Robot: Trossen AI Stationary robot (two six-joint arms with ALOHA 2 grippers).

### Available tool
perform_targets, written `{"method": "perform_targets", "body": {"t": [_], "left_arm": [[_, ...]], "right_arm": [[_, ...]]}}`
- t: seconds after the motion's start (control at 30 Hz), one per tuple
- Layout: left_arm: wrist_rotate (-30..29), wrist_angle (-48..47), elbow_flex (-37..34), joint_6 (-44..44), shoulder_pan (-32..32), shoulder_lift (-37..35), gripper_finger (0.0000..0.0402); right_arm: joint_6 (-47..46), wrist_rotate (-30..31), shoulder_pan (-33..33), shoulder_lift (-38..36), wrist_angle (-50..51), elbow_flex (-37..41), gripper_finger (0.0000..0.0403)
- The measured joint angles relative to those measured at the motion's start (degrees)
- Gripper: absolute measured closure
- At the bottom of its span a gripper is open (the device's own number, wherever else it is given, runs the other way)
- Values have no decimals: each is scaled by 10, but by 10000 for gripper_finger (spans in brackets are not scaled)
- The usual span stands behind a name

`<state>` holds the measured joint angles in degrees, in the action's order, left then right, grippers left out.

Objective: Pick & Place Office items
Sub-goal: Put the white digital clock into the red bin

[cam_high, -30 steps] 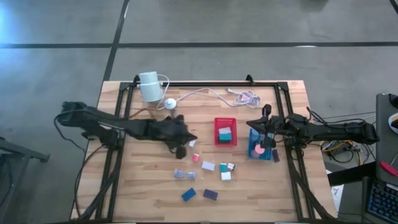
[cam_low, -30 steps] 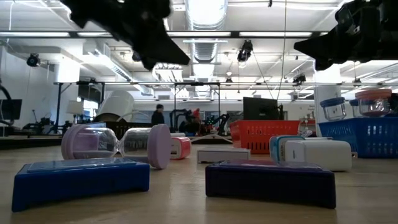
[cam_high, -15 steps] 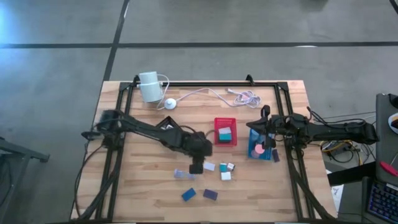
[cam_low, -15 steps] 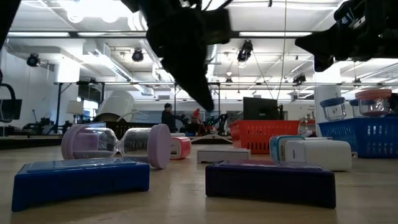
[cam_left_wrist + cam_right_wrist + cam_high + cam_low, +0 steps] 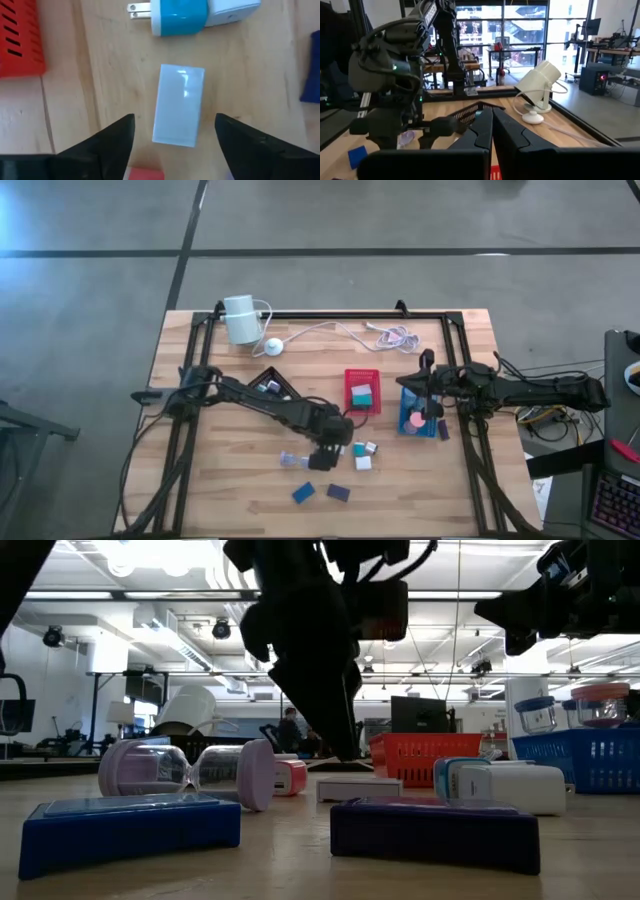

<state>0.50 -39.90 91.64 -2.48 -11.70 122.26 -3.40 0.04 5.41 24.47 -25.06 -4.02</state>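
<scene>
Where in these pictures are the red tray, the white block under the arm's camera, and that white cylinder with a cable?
red tray (image 5: 363,406), high view: its near rim.
white block (image 5: 178,105), left wrist view: middle of its top face.
white cylinder (image 5: 240,319), high view: middle of its side.

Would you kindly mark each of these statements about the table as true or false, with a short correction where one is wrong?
1. The left gripper is open above a pale blue block. True.
2. The right gripper is open wide. False: its fingers are shut together.
3. The red tray holds a teal piece. True.
4. The white cylinder stands at the table's near edge. False: it is at the far edge, by the cable.
5. The right gripper is over the blue tray. True.
</scene>
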Motion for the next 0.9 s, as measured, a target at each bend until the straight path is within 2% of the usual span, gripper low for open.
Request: {"method": "perform_targets", "body": {"t": [0.17,0.37,0.73,0.83,0.9], "left_arm": [[0,7,0,7,1,10,106],[20,9,0,19,0,23,109],[18,18,0,31,1,47,111],[17,20,1,39,2,50,126],[17,22,1,42,3,50,154]], "right_arm": [[3,0,0,0,13,1,394],[4,1,0,0,11,1,394],[4,1,0,0,9,1,394],[6,1,0,0,10,1,394],[8,1,0,0,10,1,394]]}}
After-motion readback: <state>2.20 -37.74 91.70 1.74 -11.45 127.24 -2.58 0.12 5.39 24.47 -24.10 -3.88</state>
